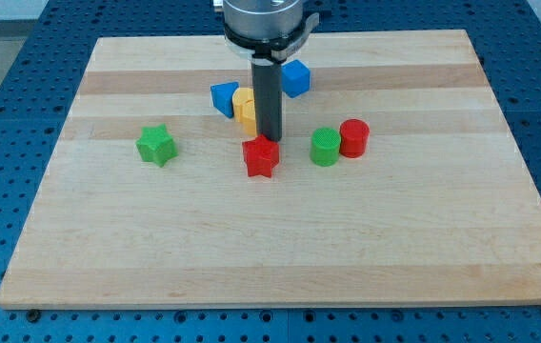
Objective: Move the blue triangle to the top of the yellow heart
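Note:
The blue triangle (223,98) lies on the wooden board (280,229), touching the upper left side of the yellow heart (245,109). The heart is partly hidden behind my rod. My tip (270,139) stands just right of the heart and right above the red star (262,157). The tip is to the lower right of the blue triangle, with the heart between them.
A blue cube (295,78) lies to the upper right of the rod. A green cylinder (325,148) and a red cylinder (354,138) stand side by side to the right. A green star (157,145) lies to the left.

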Motion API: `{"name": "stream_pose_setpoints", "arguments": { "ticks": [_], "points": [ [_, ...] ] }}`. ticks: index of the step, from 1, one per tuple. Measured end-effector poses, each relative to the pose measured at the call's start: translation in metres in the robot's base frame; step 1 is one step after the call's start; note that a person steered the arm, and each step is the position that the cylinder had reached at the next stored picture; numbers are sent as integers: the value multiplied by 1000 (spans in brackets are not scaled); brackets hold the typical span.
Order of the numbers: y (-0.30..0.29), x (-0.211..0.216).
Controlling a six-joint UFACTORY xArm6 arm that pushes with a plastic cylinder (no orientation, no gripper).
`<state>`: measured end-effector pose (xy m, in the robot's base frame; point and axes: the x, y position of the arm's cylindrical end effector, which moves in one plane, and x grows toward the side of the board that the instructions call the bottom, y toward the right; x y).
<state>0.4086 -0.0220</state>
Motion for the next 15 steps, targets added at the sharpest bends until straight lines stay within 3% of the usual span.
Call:
{"name": "stream_pose_setpoints", "arguments": {
  "ticks": [4, 7, 9, 12, 14, 15],
  "points": [
    [-89, -19],
    [-88, -81],
    [-89, -51],
    [-77, -85],
    [-75, -60],
    [-66, -72]
  ]
}}
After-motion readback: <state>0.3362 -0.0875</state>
